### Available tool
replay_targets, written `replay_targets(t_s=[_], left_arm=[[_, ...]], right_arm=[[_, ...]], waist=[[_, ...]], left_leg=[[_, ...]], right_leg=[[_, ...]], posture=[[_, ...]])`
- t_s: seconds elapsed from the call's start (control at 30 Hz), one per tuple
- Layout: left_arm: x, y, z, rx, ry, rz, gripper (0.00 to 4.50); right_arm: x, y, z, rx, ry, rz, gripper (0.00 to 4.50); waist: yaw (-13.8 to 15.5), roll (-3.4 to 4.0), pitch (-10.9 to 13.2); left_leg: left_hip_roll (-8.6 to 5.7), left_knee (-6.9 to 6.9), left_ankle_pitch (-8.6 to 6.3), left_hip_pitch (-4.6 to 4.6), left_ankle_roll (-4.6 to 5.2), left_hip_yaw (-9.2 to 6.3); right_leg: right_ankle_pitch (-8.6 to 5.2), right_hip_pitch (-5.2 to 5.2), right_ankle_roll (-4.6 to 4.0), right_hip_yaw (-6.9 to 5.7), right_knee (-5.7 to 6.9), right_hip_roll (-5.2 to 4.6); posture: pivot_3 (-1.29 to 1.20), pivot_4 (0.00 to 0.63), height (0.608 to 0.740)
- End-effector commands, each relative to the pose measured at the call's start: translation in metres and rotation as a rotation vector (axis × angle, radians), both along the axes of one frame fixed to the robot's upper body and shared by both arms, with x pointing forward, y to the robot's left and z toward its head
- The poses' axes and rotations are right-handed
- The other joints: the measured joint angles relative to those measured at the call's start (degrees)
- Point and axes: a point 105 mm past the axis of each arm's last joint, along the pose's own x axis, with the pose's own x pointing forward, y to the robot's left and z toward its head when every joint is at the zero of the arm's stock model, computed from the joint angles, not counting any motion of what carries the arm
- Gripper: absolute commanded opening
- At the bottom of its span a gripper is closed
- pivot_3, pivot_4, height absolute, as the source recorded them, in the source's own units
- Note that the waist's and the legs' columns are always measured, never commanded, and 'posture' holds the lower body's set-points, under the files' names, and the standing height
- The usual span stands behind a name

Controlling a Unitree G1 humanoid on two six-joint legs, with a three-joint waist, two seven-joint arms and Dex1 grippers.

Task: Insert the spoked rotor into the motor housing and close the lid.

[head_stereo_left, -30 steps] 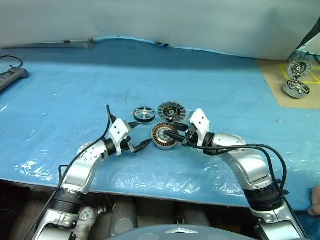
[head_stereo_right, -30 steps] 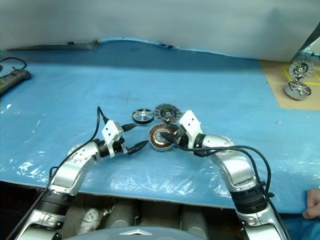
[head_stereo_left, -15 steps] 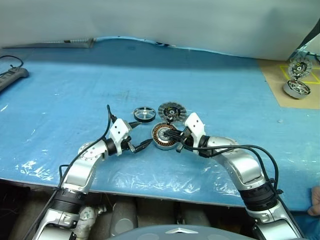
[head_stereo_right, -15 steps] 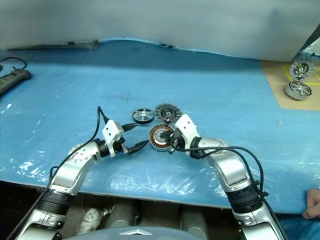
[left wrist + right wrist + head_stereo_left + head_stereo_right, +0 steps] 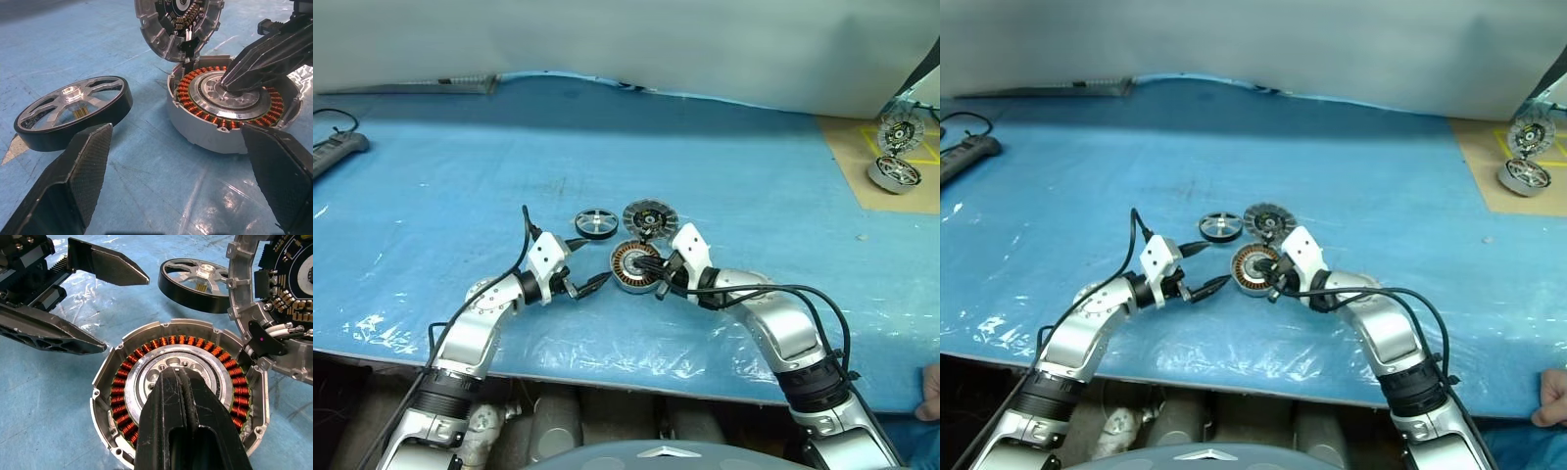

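Since 1 second earlier, the right gripper (image 5: 651, 269) had dropped lower onto the motor housing (image 5: 630, 266) and closed its 2 fingers. Head views: the left gripper (image 5: 586, 264) stood wide open and empty beside the housing; the spoked rotor (image 5: 594, 222) lay flat on the blue sheet (image 5: 431, 186). Left wrist view: the lid (image 5: 177, 25) stood tilted against the housing's rim. Right wrist view: closed fingertips (image 5: 172, 382) rested on the central hub, holding nothing.
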Motion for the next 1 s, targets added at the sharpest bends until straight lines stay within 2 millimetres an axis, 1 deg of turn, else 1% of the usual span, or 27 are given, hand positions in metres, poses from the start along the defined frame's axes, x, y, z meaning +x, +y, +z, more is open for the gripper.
replay_targets(t_s=[0.03,0.27,0.43,0.63,0.7,0.8,0.9,1.0], left_arm=[[0.000,-0.001,0.010,-0.011,-0.040,-0.010,4.50],[0.000,-0.002,0.009,-0.013,-0.040,-0.010,4.50],[-0.001,-0.002,0.009,-0.016,-0.039,-0.010,4.50],[-0.001,0.000,0.011,-0.034,-0.038,0.003,4.50],[0.001,0.003,0.016,-0.058,-0.041,0.023,4.50],[0.003,0.008,0.021,-0.069,-0.052,0.041,4.50],[0.019,0.025,0.036,-0.083,-0.063,0.127,4.50],[0.031,0.039,0.045,-0.099,-0.051,0.186,4.50]], right_arm=[[0.000,0.006,0.007,0.016,-0.032,0.020,0.04],[0.002,0.009,0.007,0.016,-0.035,0.027,0.04],[-0.001,0.004,0.005,0.000,-0.034,0.024,0.04],[-0.004,-0.010,0.032,0.086,-0.070,0.014,0.04],[-0.005,-0.017,0.035,0.081,-0.075,-0.001,0.04],[-0.007,-0.021,0.036,0.077,-0.072,-0.006,0.04],[-0.012,-0.024,0.035,0.071,-0.068,0.001,0.04],[-0.014,-0.026,0.032,0.072,-0.062,-0.001,0.04]], waist=[[0.0,0.00,0.0],[0.0,0.00,0.0],[0.0,0.00,0.0],[0.0,0.00,0.0],[0.0,0.00,0.0],[0.0,0.00,0.0],[0.0,0.00,0.0],[0.0,0.00,0.0]], left_leg=[[0.00,0.00,0.00,0.00,0.00,0.00],[0.00,0.00,0.00,0.00,0.00,0.00],[0.00,0.00,0.00,0.01,0.00,0.00],[0.00,0.00,0.00,0.00,0.00,0.00],[0.00,0.00,0.00,0.00,0.00,0.00],[0.00,0.00,0.00,0.01,0.00,0.00],[0.00,0.00,0.00,0.01,0.00,0.00],[0.00,0.02,0.00,0.01,0.00,0.00]], right_leg=[[0.00,0.00,0.00,0.00,0.00,0.00],[-0.01,0.00,-0.01,0.00,0.01,0.00],[0.00,0.01,0.00,0.00,0.01,0.00],[0.00,0.01,0.00,0.00,0.01,0.00],[0.00,0.01,0.01,0.00,0.01,0.00],[0.00,0.01,0.00,0.00,0.01,0.00],[-0.01,0.01,-0.01,0.00,0.01,0.00],[-0.09,0.01,-0.15,0.00,0.03,0.00]], posture=[[0.00,0.150,0.740],[0.00,0.150,0.740],[0.00,0.150,0.740],[0.00,0.150,0.740],[0.00,0.150,0.740],[0.00,0.150,0.740],[0.00,0.150,0.740],[0.00,0.150,0.740]])
